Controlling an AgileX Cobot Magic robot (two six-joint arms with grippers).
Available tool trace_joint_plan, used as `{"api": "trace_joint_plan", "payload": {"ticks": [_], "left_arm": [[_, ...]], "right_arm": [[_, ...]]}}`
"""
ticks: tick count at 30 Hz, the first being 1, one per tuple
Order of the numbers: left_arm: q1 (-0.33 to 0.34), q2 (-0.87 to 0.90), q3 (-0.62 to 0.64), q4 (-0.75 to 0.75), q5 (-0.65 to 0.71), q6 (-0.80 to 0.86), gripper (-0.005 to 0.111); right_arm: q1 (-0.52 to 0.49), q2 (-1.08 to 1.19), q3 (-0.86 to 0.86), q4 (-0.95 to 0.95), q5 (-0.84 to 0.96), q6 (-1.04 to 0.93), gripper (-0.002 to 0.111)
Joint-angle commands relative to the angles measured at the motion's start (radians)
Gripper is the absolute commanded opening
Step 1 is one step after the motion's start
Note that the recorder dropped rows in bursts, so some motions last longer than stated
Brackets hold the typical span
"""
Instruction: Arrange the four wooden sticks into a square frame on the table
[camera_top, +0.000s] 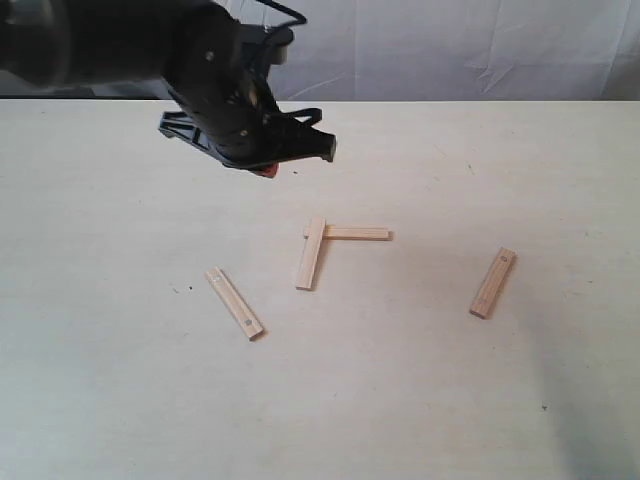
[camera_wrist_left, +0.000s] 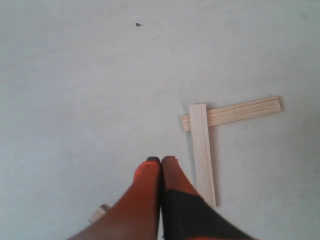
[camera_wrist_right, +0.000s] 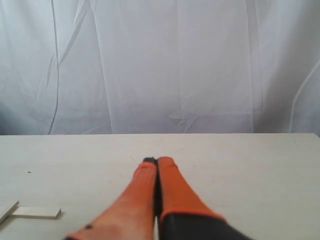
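Four wooden sticks lie on the table (camera_top: 100, 400). Two of them meet in an L: one stick (camera_top: 311, 253) lies with its far end over the end of another stick (camera_top: 352, 233); the left wrist view shows the same overlapping stick (camera_wrist_left: 202, 152) and the stick under it (camera_wrist_left: 235, 112). A third stick (camera_top: 235, 303) lies apart at the left and a fourth stick (camera_top: 493, 283) apart at the right. My left gripper (camera_top: 268, 170) (camera_wrist_left: 161, 160) hangs above the table behind the L, shut and empty. My right gripper (camera_wrist_right: 158, 161) is shut, empty, held high above the table.
A white curtain (camera_wrist_right: 175, 65) hangs behind the table's far edge. In the right wrist view a stick (camera_wrist_right: 35, 213) lies off to one side. The end of another stick (camera_wrist_left: 99, 213) peeks out beside my left fingers.
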Motion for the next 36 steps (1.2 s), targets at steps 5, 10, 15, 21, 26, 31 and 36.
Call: {"api": "trace_joint_plan", "payload": {"ticks": [5,10,15,21,26,31,36], "left_arm": [[0.008,-0.297,0.187,0.003,-0.065,0.060,0.000],[0.008,-0.486,0.308,0.015,-0.126,0.079,0.000],[0.008,-0.696,0.432,0.046,-0.244,0.079,0.000],[0.008,-0.874,0.598,0.068,-0.520,0.079,0.000],[0.008,-0.935,0.609,0.117,-0.571,0.079,0.000],[0.008,-1.013,0.609,0.132,-0.573,0.079,0.000],[0.008,-1.101,0.609,0.149,-0.498,0.079,0.000]], "right_arm": [[-0.005,-0.006,0.002,0.002,-0.040,-0.002,-0.001],[-0.005,-0.006,0.002,0.002,-0.040,-0.002,-0.001],[-0.005,-0.006,0.002,0.000,-0.033,-0.002,-0.001],[-0.005,-0.006,-0.027,-0.018,0.058,-0.010,-0.001],[-0.005,0.186,-0.189,-0.041,0.162,-0.010,-0.001],[-0.005,0.499,-0.406,-0.041,0.335,-0.010,-0.001],[-0.005,0.628,-0.451,-0.048,0.269,-0.010,-0.001]]}}
